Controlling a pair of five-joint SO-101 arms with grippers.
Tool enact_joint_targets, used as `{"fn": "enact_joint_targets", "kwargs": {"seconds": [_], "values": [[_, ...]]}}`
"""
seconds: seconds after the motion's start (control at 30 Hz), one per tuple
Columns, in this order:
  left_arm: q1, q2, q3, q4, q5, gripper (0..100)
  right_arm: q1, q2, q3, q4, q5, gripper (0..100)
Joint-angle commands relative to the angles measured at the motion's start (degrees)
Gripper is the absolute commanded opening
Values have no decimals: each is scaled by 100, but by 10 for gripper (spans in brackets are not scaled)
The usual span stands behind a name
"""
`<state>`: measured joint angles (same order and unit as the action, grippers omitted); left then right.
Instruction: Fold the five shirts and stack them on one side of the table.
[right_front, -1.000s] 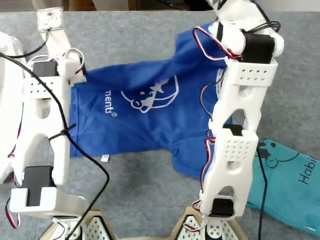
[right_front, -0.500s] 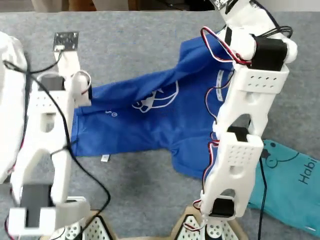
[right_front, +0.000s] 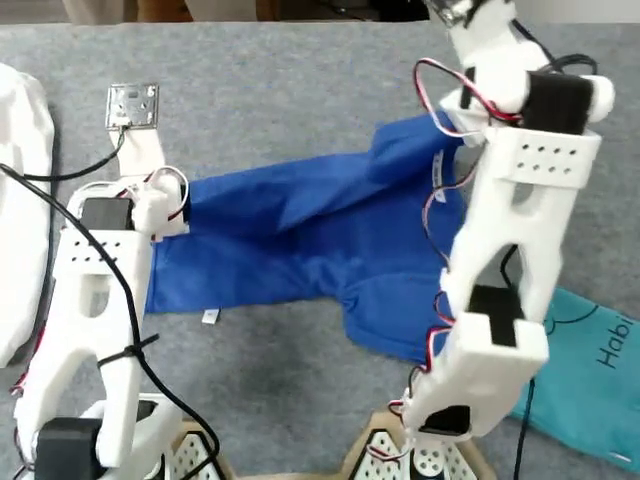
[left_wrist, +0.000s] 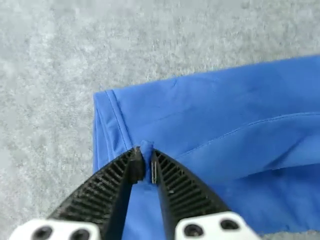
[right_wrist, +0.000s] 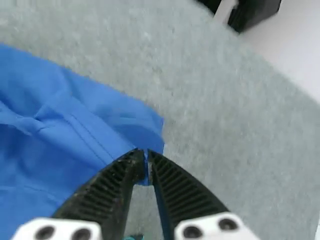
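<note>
A blue shirt (right_front: 320, 240) lies across the middle of the grey table (right_front: 280, 90), its far part folded over so no print shows. My left gripper (right_front: 172, 200) is shut on the shirt's left edge; in the left wrist view the gripper (left_wrist: 145, 161) pinches a ridge of blue cloth (left_wrist: 225, 125) near the hem. My right gripper (right_front: 447, 140) is shut on the shirt's far right corner; in the right wrist view the gripper (right_wrist: 146, 159) clamps the edge of the blue cloth (right_wrist: 60, 130), with bare table beyond.
A teal shirt (right_front: 590, 370) lies at the front right, partly under the right arm. White cloth (right_front: 22, 200) is heaped at the left edge. A small white tag (right_front: 210, 317) lies in front of the blue shirt.
Both grippers have drawn the shirt's far edge toward the front of the table. The white print that showed before is now covered by the fold.
</note>
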<state>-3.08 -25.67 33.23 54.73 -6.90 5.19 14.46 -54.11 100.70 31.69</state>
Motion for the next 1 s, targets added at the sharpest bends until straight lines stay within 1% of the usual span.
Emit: {"fn": "enact_joint_targets", "kwargs": {"seconds": [0.0, 0.13, 0.23, 0.4, 0.47, 0.57, 0.63, 0.7, 0.8, 0.97], "values": [[18, 13, 53, -132, -220, 20, 295, -549, 673, -273, 9, 5], [-193, 57, 114, -167, -316, 20, 338, -989, 1622, -431, 176, 5], [-352, 163, 202, -448, -316, 20, 303, -1481, 2615, -844, 316, 5], [-501, 673, 79, -1134, -299, 20, 242, -2378, 4822, -1934, 360, 5], [-519, 998, -97, -1292, -281, 20, 268, -2712, 5736, -2418, 352, 5], [-527, 1543, -571, -1292, -273, 20, 365, -3134, 7002, -3209, 334, 5], [-571, 1930, -985, -1275, -273, 20, 409, -3292, 7556, -3754, 316, 5], [-598, 2290, -1468, -1257, -264, 20, 418, -3284, 7820, -4193, 290, 5], [-624, 2774, -2242, -1204, -70, 20, 409, -3029, 7670, -4545, 141, 5], [-510, 3257, -3226, -273, -26, 20, 470, -2281, 6624, -4387, 105, 5]]}}
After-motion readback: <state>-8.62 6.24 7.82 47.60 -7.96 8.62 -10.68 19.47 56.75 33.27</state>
